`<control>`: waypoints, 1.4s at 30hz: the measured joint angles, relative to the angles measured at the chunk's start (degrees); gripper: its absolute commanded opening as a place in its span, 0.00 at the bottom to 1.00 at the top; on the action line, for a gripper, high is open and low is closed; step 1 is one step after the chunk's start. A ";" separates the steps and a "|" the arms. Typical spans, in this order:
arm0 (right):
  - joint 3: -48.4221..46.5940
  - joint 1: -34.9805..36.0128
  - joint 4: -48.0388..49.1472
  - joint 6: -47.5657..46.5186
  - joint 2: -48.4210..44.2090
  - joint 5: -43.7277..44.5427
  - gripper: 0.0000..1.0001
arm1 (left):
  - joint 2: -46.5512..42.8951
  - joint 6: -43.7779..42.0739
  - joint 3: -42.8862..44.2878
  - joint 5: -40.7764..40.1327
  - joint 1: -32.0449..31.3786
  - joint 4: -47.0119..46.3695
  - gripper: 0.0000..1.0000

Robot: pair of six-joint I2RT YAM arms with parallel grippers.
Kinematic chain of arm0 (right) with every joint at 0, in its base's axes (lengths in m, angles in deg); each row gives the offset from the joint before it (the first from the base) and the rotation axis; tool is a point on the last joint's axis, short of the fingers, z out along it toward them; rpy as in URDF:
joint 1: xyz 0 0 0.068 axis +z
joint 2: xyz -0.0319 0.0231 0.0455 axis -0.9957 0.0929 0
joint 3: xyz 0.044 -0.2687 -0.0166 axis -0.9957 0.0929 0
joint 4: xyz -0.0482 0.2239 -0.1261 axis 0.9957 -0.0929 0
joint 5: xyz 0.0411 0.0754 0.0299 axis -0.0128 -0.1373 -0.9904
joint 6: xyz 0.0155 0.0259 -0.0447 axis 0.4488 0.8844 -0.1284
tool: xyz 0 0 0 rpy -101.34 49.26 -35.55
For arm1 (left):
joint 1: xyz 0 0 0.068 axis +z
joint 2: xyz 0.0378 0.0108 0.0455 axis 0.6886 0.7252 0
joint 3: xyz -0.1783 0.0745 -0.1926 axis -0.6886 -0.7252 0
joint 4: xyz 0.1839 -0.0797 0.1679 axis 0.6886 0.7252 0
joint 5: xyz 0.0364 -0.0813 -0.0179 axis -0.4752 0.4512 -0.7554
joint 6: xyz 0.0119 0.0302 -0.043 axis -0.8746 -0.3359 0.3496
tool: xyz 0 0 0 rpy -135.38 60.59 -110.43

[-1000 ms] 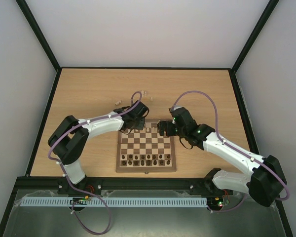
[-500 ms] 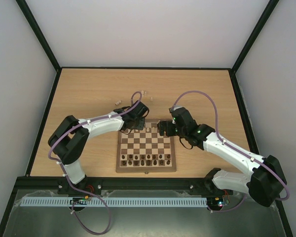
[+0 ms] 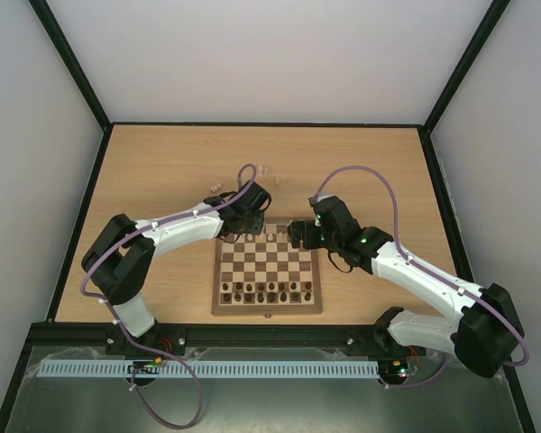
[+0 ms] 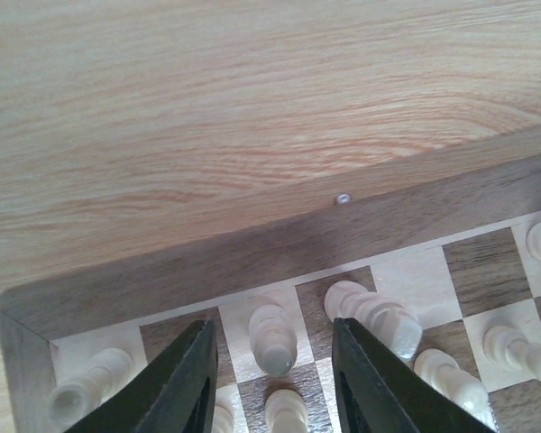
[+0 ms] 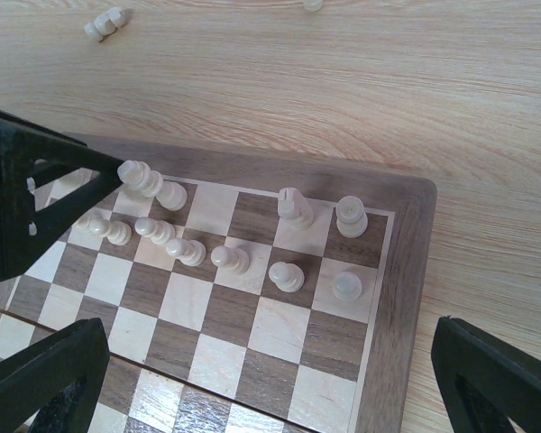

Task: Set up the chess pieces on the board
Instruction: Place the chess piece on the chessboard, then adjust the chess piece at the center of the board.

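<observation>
Starting at the left, we find the left gripper (image 4: 270, 328) low over the far left corner of the square wooden chessboard (image 4: 252, 245), which has cream and dark brown squares inside a mid-brown frame. Its two black fingers (image 4: 186, 383) are narrowly parted, astride one small pale cream turned figure (image 4: 273, 340) standing on a cream square. A strip of board shows on each side of that figure, so nothing is clamped. The finger bases are cut off by the bottom edge. Just right of the fingers is a taller pale piece (image 4: 374, 317); it may be leaning, or the angle may only make it look so.

From overhead, the board lies mid-way across the light wood tabletop (image 3: 162, 171), close to the arm bases. Dark brown pieces (image 3: 266, 290) line its near side, too small to tell apart. The pale pieces (image 5: 230, 259) along the far side are partly hidden there by both wrists. A few loose pale figures (image 3: 215, 186) rest on the bare wood beyond the far edge; in the right wrist view, one of them is cut off at the top.

The right gripper (image 5: 270, 383) hangs over the board's far right corner, spread wide and holding nothing. Only its finger ends show, in the bottom corners of its own view, and the left gripper's dark body blocks that view's left side.
</observation>
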 measured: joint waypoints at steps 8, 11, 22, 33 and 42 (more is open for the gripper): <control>0.00 0.00 0.00 0.00 0.00 0.00 0.99 | -0.61 -0.44 6.71 -1.55 0.46 2.84 0.52; 0.00 0.00 0.00 0.00 -0.02 0.00 0.99 | -0.61 -0.79 10.78 -2.12 0.96 3.56 0.62; 0.02 0.00 0.00 0.00 -0.02 0.02 0.99 | 8.66 -1.55 24.26 -1.49 8.59 2.82 0.72; 0.02 0.00 0.00 -0.02 -0.02 0.04 0.99 | 25.51 -1.60 39.52 2.54 14.38 4.24 0.72; 0.02 0.00 0.00 -0.04 -0.02 0.04 0.99 | 33.27 -2.60 51.25 4.83 15.12 6.25 0.68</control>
